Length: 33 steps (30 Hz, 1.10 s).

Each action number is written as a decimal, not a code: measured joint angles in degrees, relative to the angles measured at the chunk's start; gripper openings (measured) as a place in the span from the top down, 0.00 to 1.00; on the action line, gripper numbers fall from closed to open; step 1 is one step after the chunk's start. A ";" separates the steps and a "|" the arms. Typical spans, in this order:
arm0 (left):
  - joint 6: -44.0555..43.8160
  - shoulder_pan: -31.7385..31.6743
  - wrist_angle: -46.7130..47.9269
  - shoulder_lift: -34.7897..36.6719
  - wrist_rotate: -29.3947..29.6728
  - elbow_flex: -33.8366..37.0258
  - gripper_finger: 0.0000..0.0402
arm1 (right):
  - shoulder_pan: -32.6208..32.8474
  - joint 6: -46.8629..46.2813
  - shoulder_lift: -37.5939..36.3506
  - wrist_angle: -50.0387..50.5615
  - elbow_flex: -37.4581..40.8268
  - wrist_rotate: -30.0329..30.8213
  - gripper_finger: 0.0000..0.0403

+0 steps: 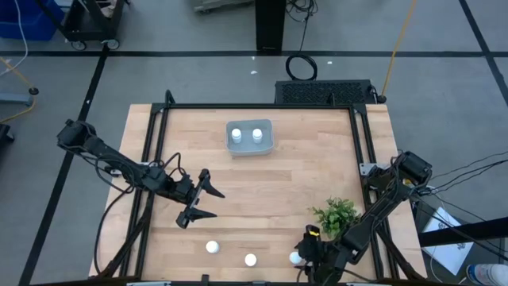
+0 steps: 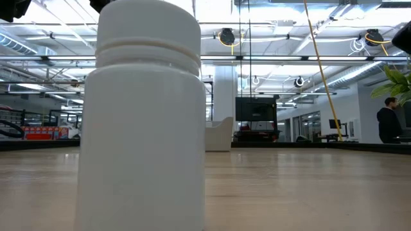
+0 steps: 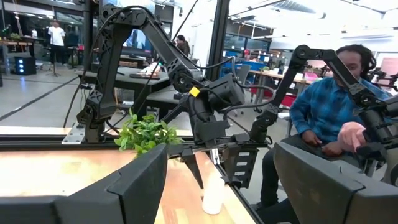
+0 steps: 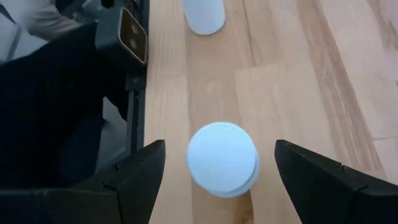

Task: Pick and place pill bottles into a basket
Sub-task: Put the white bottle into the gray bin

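Right gripper (image 1: 300, 256): down at the near edge, right over a bottle (image 1: 295, 257), jaws wide apart with the white cap (image 4: 222, 158) sitting between the fingers (image 4: 140, 171) and no contact showing.
Left gripper (image 1: 208, 204): hovering mid-table on the left side, jaws spread open, nothing between them, pointed toward the right arm.
Basket (image 1: 250, 149): far centre of the table, well away from both grippers.
Bottles in basket: two, upright, side by side (image 1: 236, 135) (image 1: 257, 134).
Bottles on table: three along the near edge, one at left (image 1: 212, 247), one in the middle (image 1: 251, 259), plus the one under the right gripper.
Low view: one bottle (image 2: 144, 122) huge and upright, close to the lens.
Plant (image 1: 336, 213): near right, just beside the right arm, standing behind the bottle.
Table (image 1: 270, 191): pale wood planks inside a black frame.
Person (image 3: 326, 106): seated past the table edge, blue plaid shirt, both hands low in the lap.
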<state>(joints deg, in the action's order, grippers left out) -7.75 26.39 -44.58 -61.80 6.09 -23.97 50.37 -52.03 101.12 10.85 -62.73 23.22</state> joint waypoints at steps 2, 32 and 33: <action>0.00 0.00 0.03 0.00 0.00 0.00 0.26 | 0.00 0.16 0.33 0.10 0.07 -0.33 0.26; -0.15 0.00 0.28 0.00 -0.02 -0.01 0.26 | -0.11 1.59 3.61 -3.16 0.08 1.06 0.50; -0.21 0.00 0.28 0.00 -0.02 -0.01 0.26 | -0.11 1.71 3.61 -3.15 0.08 1.33 0.52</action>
<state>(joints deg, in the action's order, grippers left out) -7.96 26.39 -44.29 -61.80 6.07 -23.99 50.26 -50.32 104.73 7.70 -62.65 24.56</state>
